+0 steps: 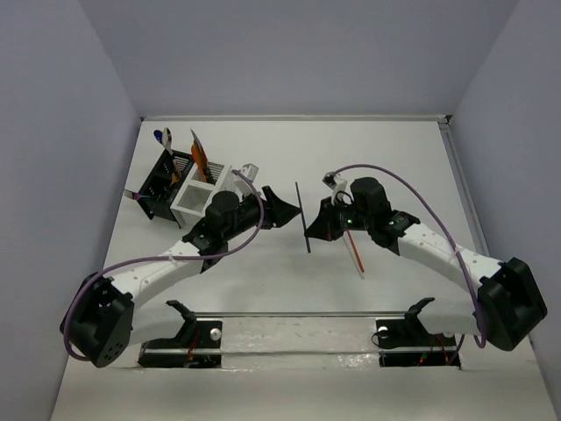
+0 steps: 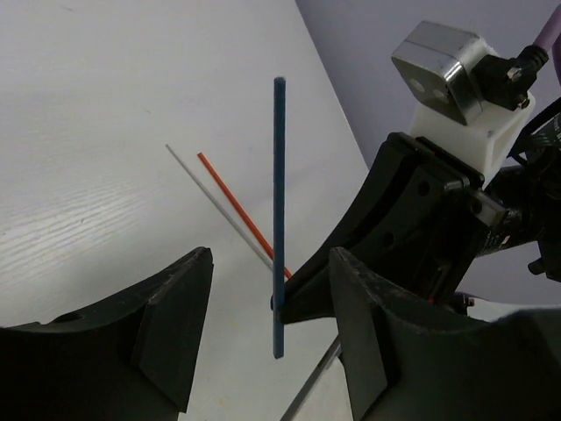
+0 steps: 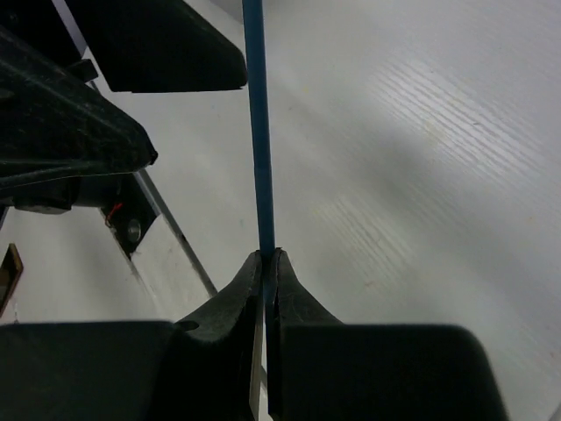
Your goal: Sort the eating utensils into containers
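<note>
**A:** What fills the view, biggest first?

**B:** One white table [image 1: 394,158], seen from above. Two robot arms reach inward from its near edge: the left arm [image 1: 149,272] and the right arm [image 1: 438,250], both white with black joints. Their tips nearly meet at mid-table.

**A:** And the containers?

**B:** Two, joined side by side at the far left: one black slotted-wall caddy [image 1: 160,186] and one white slotted-wall caddy [image 1: 196,200]. A blue-tipped piece [image 1: 165,137] rises from the black caddy's far corner. An orange piece [image 1: 198,153] stands near the seam between the two. I cannot tell which compartment holds it, and any other contents are too small to count.

**A:** What is outside the caddies?

**B:** Three sticks. One slim dark-blue stick [image 2: 279,175] is held nearly level above the table, between the two arm tips. One orange-red stick [image 2: 237,203] and one white stick [image 2: 219,206] lie on the table just beside each other, near the right arm's wrist.

**A:** What are the pincers doing?

**B:** The right gripper [image 3: 267,256] has its two fingers pressed together, pinching the blue stick close to one end. The left gripper [image 1: 283,209] has its fingers spread wide apart and holds nothing. In its wrist view the blue stick appears in the gap between them.
</note>
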`<state>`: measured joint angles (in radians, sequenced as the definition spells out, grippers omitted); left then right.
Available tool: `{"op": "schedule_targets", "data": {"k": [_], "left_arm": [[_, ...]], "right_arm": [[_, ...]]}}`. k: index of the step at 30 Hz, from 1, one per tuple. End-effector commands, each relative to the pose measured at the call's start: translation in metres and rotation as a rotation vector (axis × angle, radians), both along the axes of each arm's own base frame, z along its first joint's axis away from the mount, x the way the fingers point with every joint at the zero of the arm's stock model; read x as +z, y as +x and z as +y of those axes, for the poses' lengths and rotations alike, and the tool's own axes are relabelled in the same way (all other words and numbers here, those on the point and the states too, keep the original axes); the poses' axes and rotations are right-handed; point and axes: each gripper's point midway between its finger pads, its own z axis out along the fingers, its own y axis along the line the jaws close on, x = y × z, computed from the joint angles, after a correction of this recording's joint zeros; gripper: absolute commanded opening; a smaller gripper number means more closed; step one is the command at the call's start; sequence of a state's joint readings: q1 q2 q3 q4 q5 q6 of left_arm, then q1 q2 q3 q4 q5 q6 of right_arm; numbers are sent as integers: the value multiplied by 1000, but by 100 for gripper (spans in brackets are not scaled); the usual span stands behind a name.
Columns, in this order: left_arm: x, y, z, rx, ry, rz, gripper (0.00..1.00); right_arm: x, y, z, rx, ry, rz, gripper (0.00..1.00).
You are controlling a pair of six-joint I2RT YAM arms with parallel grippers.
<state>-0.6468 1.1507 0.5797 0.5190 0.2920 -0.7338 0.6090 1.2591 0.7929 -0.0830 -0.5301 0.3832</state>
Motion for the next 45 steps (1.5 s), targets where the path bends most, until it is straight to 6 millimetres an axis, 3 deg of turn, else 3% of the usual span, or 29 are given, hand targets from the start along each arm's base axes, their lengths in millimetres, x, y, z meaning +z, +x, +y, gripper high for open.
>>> {"op": "schedule_targets", "data": {"k": [1,7,11,15,17,19,20,22,23,27,28,29,30,32,33,37,45], "left_arm": [[50,11,-21,-17,-74,-154,51],[35,24,-31,0,-28,-141,32],[32,30,-31,18,-15,-136,0],[39,34,-22,68,10,-149,0],[39,41,-11,129,63,-154,0],[53,45,-1,173,92,-188,0],[55,47,10,212,119,-187,0],[63,56,28,291,154,-201,0],[74,65,49,367,192,-220,0],[106,88,125,592,246,-256,0],[112,92,142,645,262,-257,0],[121,98,175,754,276,-268,0],[130,100,190,800,284,-285,0],[139,104,217,892,332,-307,0],[137,110,241,972,408,-310,0],[139,122,281,1097,491,-322,0],[108,143,309,1198,580,-299,0]], "right_arm": [[17,-10,16,86,106,-31,0],[16,-17,16,118,127,-23,0],[13,-21,16,126,127,-12,0],[12,-21,15,119,136,-12,0],[16,-21,14,111,146,-24,23],[22,-21,14,107,156,-41,47],[27,-22,12,105,161,-57,68],[32,-23,9,96,160,-79,80],[38,-25,5,92,162,-106,85],[48,-30,-2,76,179,-157,88],[43,-31,-4,66,178,-149,88],[45,-31,-4,64,189,-163,88],[37,-33,-6,56,184,-148,88],[34,-33,-8,36,189,-154,88],[36,-31,-8,27,202,-172,88],[27,-24,-15,-46,203,-197,88],[4,-16,-27,-141,146,-176,87]]}}
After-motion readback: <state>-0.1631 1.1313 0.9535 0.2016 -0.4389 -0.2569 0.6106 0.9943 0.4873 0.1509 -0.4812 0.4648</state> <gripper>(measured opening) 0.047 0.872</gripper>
